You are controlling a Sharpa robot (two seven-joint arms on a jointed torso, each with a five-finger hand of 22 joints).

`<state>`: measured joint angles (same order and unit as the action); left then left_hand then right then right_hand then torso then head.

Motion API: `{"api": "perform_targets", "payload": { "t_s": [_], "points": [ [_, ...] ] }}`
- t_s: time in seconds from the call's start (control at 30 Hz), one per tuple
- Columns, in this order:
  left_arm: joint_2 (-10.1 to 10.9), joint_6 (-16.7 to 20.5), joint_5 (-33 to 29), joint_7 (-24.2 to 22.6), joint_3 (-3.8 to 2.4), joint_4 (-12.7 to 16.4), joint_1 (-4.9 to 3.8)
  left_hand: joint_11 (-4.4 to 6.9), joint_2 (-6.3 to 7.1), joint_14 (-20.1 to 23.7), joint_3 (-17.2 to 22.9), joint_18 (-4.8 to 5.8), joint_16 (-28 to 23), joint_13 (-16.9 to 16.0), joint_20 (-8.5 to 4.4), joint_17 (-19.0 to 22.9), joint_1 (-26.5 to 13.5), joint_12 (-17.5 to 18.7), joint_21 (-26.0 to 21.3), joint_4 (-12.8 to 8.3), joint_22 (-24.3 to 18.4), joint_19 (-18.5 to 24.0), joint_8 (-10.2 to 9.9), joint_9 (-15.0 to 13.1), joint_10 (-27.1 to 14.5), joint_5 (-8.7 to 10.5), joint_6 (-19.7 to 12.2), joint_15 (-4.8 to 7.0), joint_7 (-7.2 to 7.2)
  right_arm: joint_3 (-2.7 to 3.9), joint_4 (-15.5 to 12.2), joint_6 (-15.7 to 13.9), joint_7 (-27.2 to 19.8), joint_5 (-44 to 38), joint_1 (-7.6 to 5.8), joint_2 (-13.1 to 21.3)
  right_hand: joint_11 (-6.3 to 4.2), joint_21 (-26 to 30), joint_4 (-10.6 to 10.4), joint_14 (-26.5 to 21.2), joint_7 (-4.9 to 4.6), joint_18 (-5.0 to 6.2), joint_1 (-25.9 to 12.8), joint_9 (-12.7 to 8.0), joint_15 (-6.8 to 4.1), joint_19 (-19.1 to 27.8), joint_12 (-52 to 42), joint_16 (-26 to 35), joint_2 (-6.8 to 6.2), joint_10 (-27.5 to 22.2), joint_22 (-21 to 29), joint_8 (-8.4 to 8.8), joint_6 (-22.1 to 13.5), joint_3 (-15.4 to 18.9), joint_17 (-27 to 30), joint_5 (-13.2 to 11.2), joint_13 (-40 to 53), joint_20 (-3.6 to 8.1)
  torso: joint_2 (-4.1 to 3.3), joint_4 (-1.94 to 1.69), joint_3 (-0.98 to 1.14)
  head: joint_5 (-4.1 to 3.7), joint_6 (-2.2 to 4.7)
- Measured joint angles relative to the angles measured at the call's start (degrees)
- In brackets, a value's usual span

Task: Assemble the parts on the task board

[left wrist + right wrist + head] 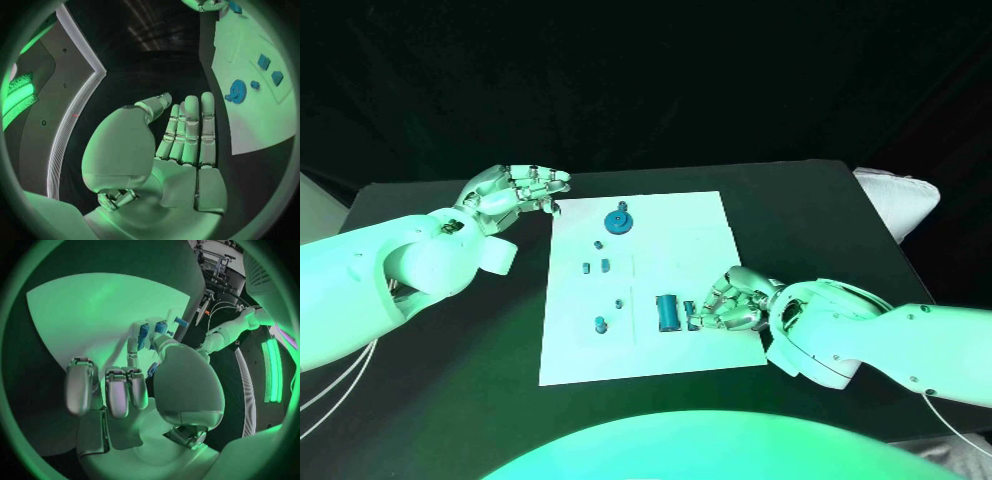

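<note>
left hand (514, 190) fingers straight, side by side, empty | right hand (733, 300) fingers curled, hovering over blue part (689, 310) on task board (682, 235)

The task board (646, 330) is a white rectangular plate lying flat mid-counter, its long side running from 12 to 6 o'clock. A round blue disc-shaped part (617, 220) sits toward 12 o'clock. Two small blue parts (596, 266) lie side by side near the middle, with a smaller one (599, 244) above. Another small part (600, 324) stands at 7 o'clock. An oblong blue part (668, 312) lies toward 4 o'clock.
</note>
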<state>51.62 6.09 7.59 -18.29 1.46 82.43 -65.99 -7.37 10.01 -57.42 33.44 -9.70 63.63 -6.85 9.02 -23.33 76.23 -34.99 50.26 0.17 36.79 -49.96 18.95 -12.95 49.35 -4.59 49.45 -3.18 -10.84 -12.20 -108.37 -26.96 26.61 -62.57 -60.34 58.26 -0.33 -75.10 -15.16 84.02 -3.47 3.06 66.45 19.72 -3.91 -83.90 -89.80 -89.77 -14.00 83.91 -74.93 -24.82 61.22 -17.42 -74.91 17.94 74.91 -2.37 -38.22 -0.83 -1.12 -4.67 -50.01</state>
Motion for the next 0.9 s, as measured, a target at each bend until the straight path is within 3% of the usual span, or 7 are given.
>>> {"api": "perform_targets", "payload": {
  "t_s": [0.23, 0.57, 0.73, 0.9],
  "points": [
    [0.0, 0.0, 0.0, 0.0, 0.0, 0.0, 0.0, 0.0, 0.0, 0.0, 0.0, 0.0, 0.0, 0.0, 0.0, 0.0, 0.0, 0.0, 0.0, 0.0, 0.0, 0.0, 0.0, 0.0, 0.0, 0.0, 0.0, 0.0, 0.0, 0.0, -0.1, 1.1, -1.3, 0.1, 0.0, 0.4, 0.0, 0.0, -1.0, 0.0, 0.0, 0.01, 1.2, -0.2, 0.0, 0.0, 0.0, 0.0, 0.8, 0.0, 0.0, 0.0, 0.0, 3.5, 0.0, -3.9, 0.0, 0.0, 0.01, 0.03, 0.01, 0.04, 0.0],
    [0.0, 0.0, 0.0, 0.1, 0.01, 0.0, 0.01, -0.21, 0.0, 0.2, -0.2, 0.0, 0.0, 0.1, 0.0, 0.1, 0.0, 0.0, -0.4, 0.2, -0.1, 0.0, 0.0, 0.0, -0.2, 0.0, 0.0, -0.21, 0.0, 0.0, 0.3, 2.2, -1.9, 0.1, 0.0, 0.4, 0.0, 0.0, -0.9, 0.0, 0.0, 0.0, 2.9, -0.3, 0.0, 0.0, 0.0, 0.0, 1.54, 0.0, 0.0, 0.0, 0.0, 4.0, 0.0, -4.0, 0.0, 0.0, 0.0, -0.01, 0.01, -0.02, 0.0],
    [0.0, 0.0, 0.0, 0.2, 0.02, 0.0, 0.02, -0.2, 0.0, 0.2, -0.2, 0.0, 0.0, 0.1, 0.0, 0.1, 0.0, 0.0, -0.4, 0.2, -0.1, 0.0, 0.0, 0.0, -0.2, 0.0, 0.0, -0.21, 0.0, 0.0, 0.9, 2.6, -1.8, -0.2, 0.01, -0.2, 0.0, 0.0, -0.6, 0.0, 0.0, 0.0, 5.6, -0.4, 0.0, 0.0, 0.0, 0.0, 2.55, 0.0, 0.0, 0.23, 0.0, 4.3, 0.0, -7.1, 0.0, 0.0, 0.0, 0.0, -0.02, -0.03, 0.0],
    [0.0, 0.0, 0.0, 0.2, 0.02, 0.0, 0.02, -0.2, 0.0, 0.2, -0.2, 0.01, 0.0, 0.1, 0.0, 0.1, 0.0, 0.0, -0.4, 0.2, -0.1, 0.0, 0.0, 0.0, -0.2, 0.0, 0.0, -0.21, 0.0, 0.0, 1.6, 2.5, -1.2, -1.0, 0.02, -1.0, 0.0, 0.0, -0.7, 0.0, 0.0, 0.0, 6.3, -0.5, 0.0, 0.0, 0.0, 0.0, 3.27, 0.0, 0.0, 0.23, 0.0, 3.9, 0.0, -7.4, 0.0, 0.0, 0.0, -0.01, -0.03, -0.03, 0.0]
  ]
}}
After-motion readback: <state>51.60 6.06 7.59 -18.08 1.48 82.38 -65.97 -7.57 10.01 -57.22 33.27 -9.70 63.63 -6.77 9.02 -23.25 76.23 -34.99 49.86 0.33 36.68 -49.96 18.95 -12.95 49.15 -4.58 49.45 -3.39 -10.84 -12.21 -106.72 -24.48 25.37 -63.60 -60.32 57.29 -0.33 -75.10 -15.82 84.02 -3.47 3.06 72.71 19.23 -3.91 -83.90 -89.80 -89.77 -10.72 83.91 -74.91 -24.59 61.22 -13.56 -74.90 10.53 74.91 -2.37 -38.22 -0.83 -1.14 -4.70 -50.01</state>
